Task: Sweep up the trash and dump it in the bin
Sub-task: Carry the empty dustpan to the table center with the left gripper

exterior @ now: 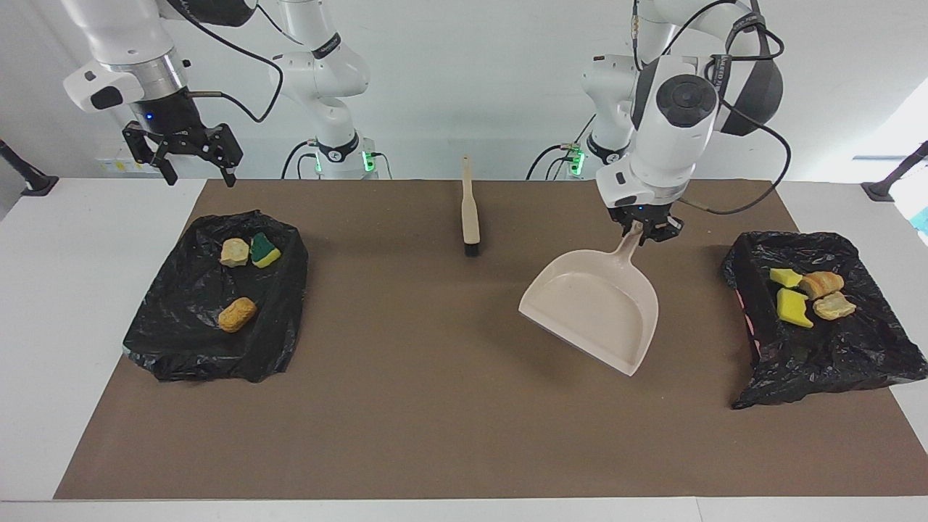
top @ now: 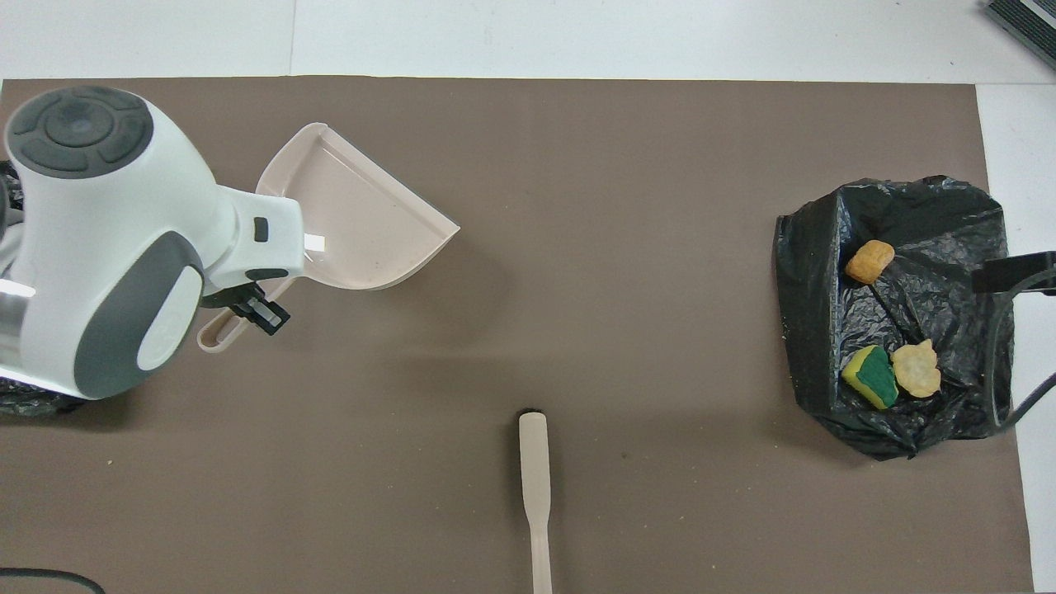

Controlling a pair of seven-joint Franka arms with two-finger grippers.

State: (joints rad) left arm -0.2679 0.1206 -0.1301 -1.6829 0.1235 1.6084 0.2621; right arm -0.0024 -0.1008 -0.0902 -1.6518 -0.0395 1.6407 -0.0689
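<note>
a white worktop [exterior: 43,304] with a brown mat [exterior: 435,406] across most of it, seen from a high camera facing two white robot arms at the top of the frame.

at the lower right of that frame sits a bin lined with a black bag [exterior: 826,341], and four bits of trash [exterior: 810,297] lie in it: two yellow sponge wedges and two tan bread-like lumps. at the left of the frame a second black-lined bin [exterior: 210,319] holds three more bits [exterior: 246,279]: a green-faced sponge wedge, a pale lump beside it and an orange lump lower down.

right of centre a beige dustpan [exterior: 594,308] hangs above the mat, its handle pointing up the frame. the left tool [exterior: 647,230] is clenched on that handle's end.

at top centre a brush [exterior: 470,214] with a pale handle lies on the mat, bristles toward the frame's bottom.

at the upper left the right tool [exterior: 196,163] hangs in the air, released, fingers spread, above the worktop's edge near the second bin.
</note>
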